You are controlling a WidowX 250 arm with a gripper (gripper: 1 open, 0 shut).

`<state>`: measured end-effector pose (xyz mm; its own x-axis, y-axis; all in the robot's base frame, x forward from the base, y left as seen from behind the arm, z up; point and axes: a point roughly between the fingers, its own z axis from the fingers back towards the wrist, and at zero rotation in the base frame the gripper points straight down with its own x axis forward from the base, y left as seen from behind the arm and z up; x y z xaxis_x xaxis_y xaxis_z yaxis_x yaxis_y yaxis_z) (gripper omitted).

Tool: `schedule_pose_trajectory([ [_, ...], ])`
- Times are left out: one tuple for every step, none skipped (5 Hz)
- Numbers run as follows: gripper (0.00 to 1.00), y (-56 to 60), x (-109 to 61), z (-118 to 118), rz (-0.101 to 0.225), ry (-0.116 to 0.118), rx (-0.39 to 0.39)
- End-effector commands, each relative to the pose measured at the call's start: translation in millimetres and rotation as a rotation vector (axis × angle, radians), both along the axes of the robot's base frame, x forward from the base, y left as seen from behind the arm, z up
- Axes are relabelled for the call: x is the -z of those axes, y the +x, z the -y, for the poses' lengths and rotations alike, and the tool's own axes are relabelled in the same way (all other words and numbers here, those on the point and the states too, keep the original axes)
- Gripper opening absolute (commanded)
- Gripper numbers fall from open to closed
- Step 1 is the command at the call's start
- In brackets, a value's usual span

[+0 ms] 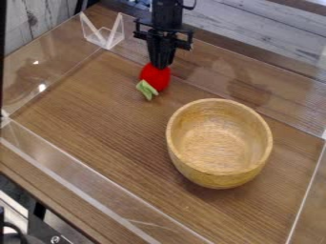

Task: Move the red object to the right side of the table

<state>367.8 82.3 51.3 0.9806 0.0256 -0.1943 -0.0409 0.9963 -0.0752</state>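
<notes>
While the gripper (pixel 163 63) pinches the red object (pixel 155 78) at its top, upper-left of the wooden bowl (pixel 219 141), such a shallow hold may slip during lifting.

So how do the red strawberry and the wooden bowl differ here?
The red strawberry is matte red with a green cap; the wooden bowl is pale wood. The strawberry is far smaller. The end effector is closed on the strawberry; the bowl sits untouched. Both rest on the table.
</notes>
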Motion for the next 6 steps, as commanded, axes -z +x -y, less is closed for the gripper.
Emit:
schedule_pose_trajectory([
  [0.00, 2.2, -19.1, -3.6, 0.045, 0.010, -0.015],
  [0.00, 1.1, -25.5, -3.3, 0.049, 0.005, -0.022],
  [0.00, -0.1, -31.8, -3.1, 0.053, 0.000, -0.029],
  [0.00, -1.1, -37.7, -3.0, 0.057, -0.005, -0.036],
  [0.00, -2.1, -43.6, -2.9, 0.060, -0.010, -0.042],
  [0.00, -2.6, -51.0, -2.3, 0.066, -0.016, -0.049],
])
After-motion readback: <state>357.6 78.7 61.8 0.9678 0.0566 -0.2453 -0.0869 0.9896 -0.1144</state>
